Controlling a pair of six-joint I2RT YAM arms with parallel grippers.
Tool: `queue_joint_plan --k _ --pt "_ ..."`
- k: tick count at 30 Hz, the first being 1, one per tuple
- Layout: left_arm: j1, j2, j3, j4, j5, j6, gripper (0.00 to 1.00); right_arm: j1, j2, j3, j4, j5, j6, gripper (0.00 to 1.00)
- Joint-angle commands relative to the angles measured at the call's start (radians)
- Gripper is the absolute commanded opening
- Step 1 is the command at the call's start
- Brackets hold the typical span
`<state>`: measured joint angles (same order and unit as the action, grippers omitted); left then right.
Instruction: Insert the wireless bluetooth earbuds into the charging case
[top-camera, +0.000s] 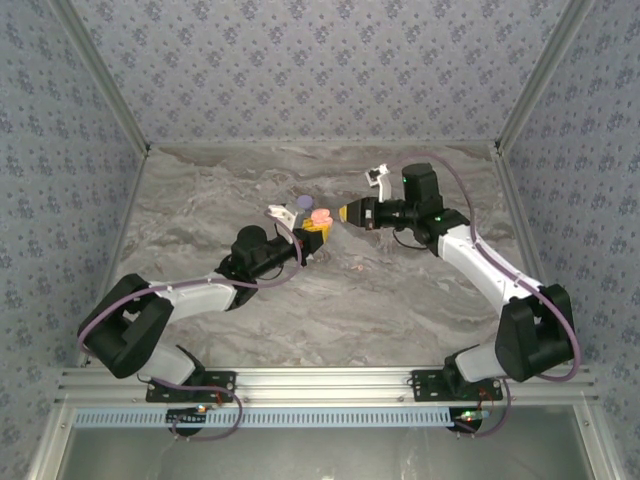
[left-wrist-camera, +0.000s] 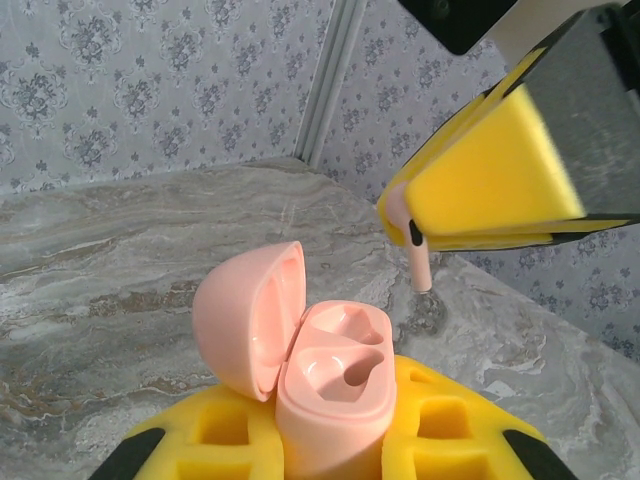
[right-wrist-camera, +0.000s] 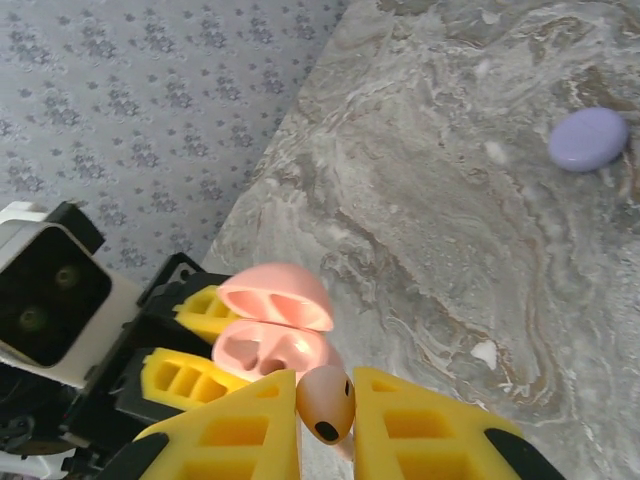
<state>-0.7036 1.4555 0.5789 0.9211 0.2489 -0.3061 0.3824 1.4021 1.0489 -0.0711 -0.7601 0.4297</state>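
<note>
— What do we have at the right end effector (right-wrist-camera: 325, 425)?

— Its yellow foam pads are clamped on one pink earbud (right-wrist-camera: 325, 400), held in the air close to the charging case (right-wrist-camera: 272, 345) but apart from it. From the right wrist we see the bud's rounded head with a dark spot. From the left wrist we see its stem hanging below the pads, which the right wrist barely shows.

— And the left end effector (left-wrist-camera: 335, 455)?

— Closed on the pink charging case, holding it upright off the worktop (top-camera: 400, 300). The left wrist looks straight into it: the lid (left-wrist-camera: 245, 320) is hinged back to the left, and we count two moulded sockets showing bare pink.

— What does the overhead view add?

— There we see the two end effectors facing each other, tips near, around the middle of the worktop. A lilac case (top-camera: 304, 203) lies closed just behind the pink one. The right wrist shows it too, well apart on the marble.

— Counts?

— Two arms; two cases, one pink and one lilac; and one earbud we can be sure of.
</note>
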Motion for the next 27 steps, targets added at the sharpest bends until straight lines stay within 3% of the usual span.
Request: queue_joint_plan --k 1,27 --pt "-0.01 -0.004 0.006 0.051 -0.006 -0.01 0.09 0.023 -0.032 0.052 0.011 -0.03 -0.012 0.17" --pt "-0.026 0.006 0.034 0.128 0.038 -0.1 0.09 0.083 0.004 0.093 0.033 -0.021 -0.038 0.19"
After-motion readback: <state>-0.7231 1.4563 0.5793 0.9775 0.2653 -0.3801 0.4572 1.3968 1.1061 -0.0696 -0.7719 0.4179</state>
